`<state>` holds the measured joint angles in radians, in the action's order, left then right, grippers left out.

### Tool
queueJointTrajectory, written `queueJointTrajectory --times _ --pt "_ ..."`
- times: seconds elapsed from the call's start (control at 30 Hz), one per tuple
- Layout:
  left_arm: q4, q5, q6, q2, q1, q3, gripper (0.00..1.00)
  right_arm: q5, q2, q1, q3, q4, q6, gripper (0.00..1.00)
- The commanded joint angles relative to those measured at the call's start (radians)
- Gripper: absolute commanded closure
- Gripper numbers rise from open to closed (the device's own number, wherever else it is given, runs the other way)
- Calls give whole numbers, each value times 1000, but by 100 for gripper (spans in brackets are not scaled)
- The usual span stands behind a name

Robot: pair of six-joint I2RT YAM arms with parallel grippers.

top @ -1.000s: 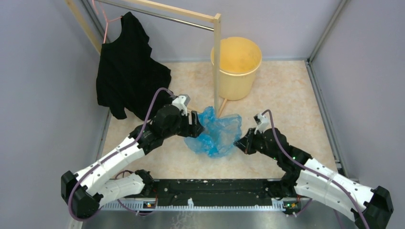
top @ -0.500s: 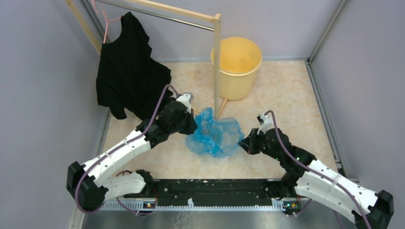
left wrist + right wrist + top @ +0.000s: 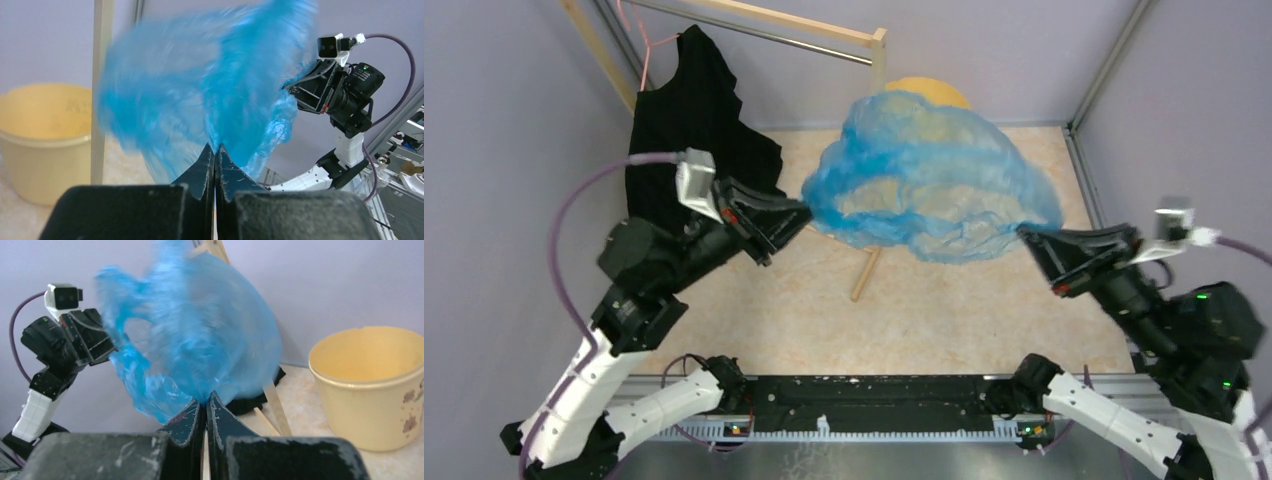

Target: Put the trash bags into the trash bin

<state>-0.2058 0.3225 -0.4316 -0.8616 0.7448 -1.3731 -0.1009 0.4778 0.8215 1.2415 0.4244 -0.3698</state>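
Note:
A blue see-through trash bag (image 3: 934, 180) hangs in the air, stretched wide between my two grippers. My left gripper (image 3: 804, 212) is shut on its left edge, and in the left wrist view the bag (image 3: 210, 90) fans out from the closed tips of that gripper (image 3: 215, 147). My right gripper (image 3: 1027, 233) is shut on the bag's right edge, with plastic (image 3: 200, 340) bunched at its tips (image 3: 205, 396). The pale yellow trash bin (image 3: 372, 385) stands on the floor beyond the bag. From above, only a bit of the bin's rim (image 3: 929, 88) shows behind the plastic.
A wooden rack post (image 3: 879, 60) rises just left of the bin, and its slanted foot (image 3: 864, 275) rests on the floor under the bag. A black garment (image 3: 689, 130) hangs from the rack at the back left. Grey walls close in on both sides.
The left gripper closed on the bag. Both arms then rose from the floor and moved apart, lifting the crumpled bag and pulling it wide in front of the bin.

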Motion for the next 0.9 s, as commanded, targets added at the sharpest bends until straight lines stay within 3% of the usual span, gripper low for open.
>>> queueJointTrajectory --times 0.0,0.13,0.2,0.3,0.47,0.57,0.73,0.87 --pt "-77 -77 -107 12 -2 376 100 -9 -37 -4 -391 184 -124 100" --pt "-173 -180 -174 80 -2 616 100 136 -185 -5 -746 88 -344 100" --pt "-179 -199 -172 114 -1 635 100 169 -248 -5 -794 42 -385 100" --pt "-183 -179 -122 111 -2 534 100 134 -232 -5 -664 63 -300 100" --pt "-193 -63 -29 74 -2 223 100 160 1 -5 -198 183 -109 100" --pt "-189 -94 15 101 -2 130 100 171 23 -5 -127 164 -71 100" --pt "-320 -329 -55 171 -2 302 100 88 -74 -5 -361 143 -148 100" --pt "-454 -384 -104 194 -2 390 100 191 -139 -5 -602 107 -298 100"
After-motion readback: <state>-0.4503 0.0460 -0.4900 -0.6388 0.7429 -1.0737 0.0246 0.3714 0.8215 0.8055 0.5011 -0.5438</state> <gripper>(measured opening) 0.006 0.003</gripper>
